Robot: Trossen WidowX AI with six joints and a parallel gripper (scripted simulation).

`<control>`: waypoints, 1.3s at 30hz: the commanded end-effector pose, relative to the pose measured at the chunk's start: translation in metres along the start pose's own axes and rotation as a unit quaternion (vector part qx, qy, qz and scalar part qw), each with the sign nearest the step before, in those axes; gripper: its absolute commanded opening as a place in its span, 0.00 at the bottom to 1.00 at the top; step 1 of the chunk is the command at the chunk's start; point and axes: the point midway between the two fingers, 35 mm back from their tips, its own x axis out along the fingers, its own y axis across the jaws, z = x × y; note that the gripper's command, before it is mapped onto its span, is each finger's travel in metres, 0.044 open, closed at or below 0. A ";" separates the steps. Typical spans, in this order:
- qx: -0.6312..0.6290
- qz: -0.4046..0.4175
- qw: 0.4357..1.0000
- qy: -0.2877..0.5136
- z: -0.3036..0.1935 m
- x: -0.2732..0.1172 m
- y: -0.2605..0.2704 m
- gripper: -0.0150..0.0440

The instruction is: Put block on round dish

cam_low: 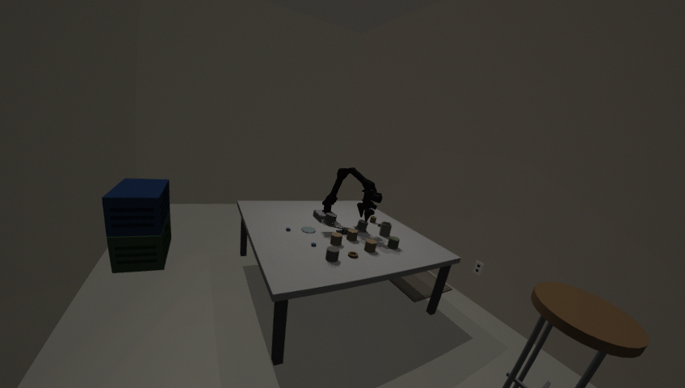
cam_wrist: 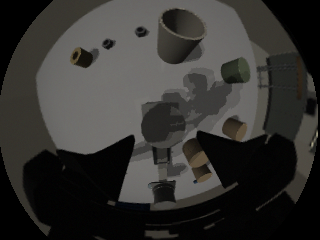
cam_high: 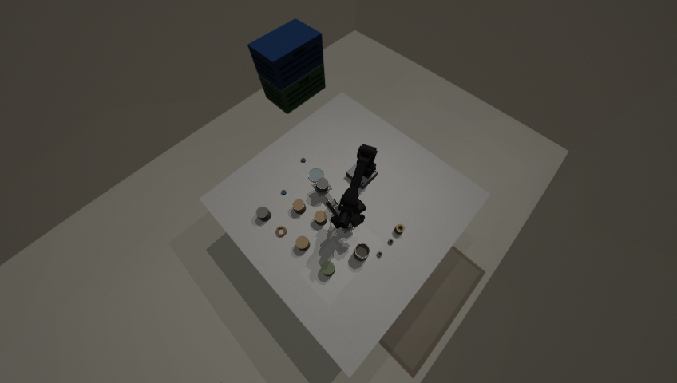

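Observation:
My gripper [cam_low: 363, 217] [cam_wrist: 167, 136] is open and empty, pointing down above the grey cup [cam_low: 362, 225] [cam_wrist: 163, 122] on one end of the balance. In the wrist view that cup shows between and beyond the fingertips; the arm mostly hides it in the top view. The other grey cup [cam_high: 322, 183] [cam_low: 329, 218] [cam_wrist: 164, 194] stands on the far end of the beam [cam_high: 328, 198] [cam_wrist: 162, 173], beside the round dish. The round pale blue dish [cam_high: 314, 174] [cam_low: 308, 229] lies flat with nothing visible on it. The block is not visible. I cannot tell the beam's tilt surely.
Wooden cylinders stand near the beam, the closest one [cam_high: 320, 217] beside its middle. An open, taller cup [cam_high: 361, 251] [cam_wrist: 175, 47] and a green cylinder [cam_high: 328, 268] [cam_wrist: 235, 71] stand beyond the gripper. A grey cylinder [cam_high: 263, 213] and small blue pieces are also on the table.

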 end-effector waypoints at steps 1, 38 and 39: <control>-0.002 0.003 1.000 -0.001 0.000 0.006 0.001 1.00; -0.002 0.003 1.000 0.000 -0.001 0.062 0.002 0.96; -0.002 0.003 1.000 0.000 -0.001 0.062 0.002 0.91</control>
